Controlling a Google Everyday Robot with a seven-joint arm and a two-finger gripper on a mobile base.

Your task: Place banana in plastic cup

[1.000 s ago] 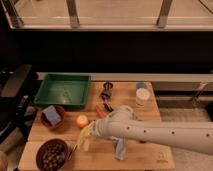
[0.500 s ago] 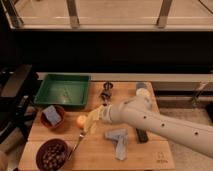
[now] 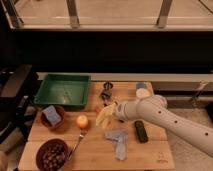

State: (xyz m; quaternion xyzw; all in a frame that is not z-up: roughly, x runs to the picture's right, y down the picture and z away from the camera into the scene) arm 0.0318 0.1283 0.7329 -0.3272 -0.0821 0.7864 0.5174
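The pale yellow banana [image 3: 102,118] hangs from my gripper [image 3: 111,113], which is shut on its upper end and holds it above the middle of the wooden table [image 3: 95,157]. The white arm reaches in from the right. The plastic cup [image 3: 142,90], translucent with a pale rim, stands upright at the back right of the table, to the right of and behind the gripper, apart from it.
A green tray [image 3: 62,91] sits at the back left. A brown bowl with a blue object [image 3: 52,118], a round orange fruit [image 3: 82,121], a bowl of nuts [image 3: 50,155], a fork [image 3: 77,142], a grey object [image 3: 118,140], a black object [image 3: 141,131] and a dark item [image 3: 106,93] lie around.
My gripper has lifted the banana off the table and moved it up and to the right, toward the cup. The arm has swung back with it.
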